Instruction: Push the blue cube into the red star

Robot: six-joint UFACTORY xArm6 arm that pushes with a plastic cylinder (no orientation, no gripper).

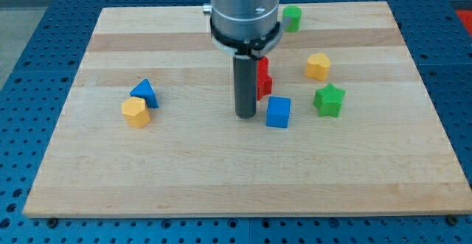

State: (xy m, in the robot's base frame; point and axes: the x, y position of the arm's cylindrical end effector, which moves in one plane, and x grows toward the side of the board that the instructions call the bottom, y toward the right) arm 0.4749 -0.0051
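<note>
working across from the view's left, a blue triangular block [145,93] sits touching a yellow block [136,113] just below it, both well apart from the action. near the middle, my tip [245,116] rests on the wooden board [184,170], just left of the blue cube [278,112] and a little apart from it; the rod has no jaws or fingers to spread or close, so there is nothing it pinches and it holds nothing. the red star [263,78] stands just behind the rod, partly hidden by it, up and slightly left of the blue cube, with a small gap between the two. further right are a yellow block [318,65] and a green star [329,100], and a green block [292,18] lies near the view's top edge, just right of the arm. the step in hand looks like lining up for the push: the cube is near the star but not yet against it. the next move likely calls for bringing the tip round to the cube's lower side, then driving it toward the view's top and slightly left into the star. counted: two blue blocks, two yellow, two green, one red, one tip.
</note>
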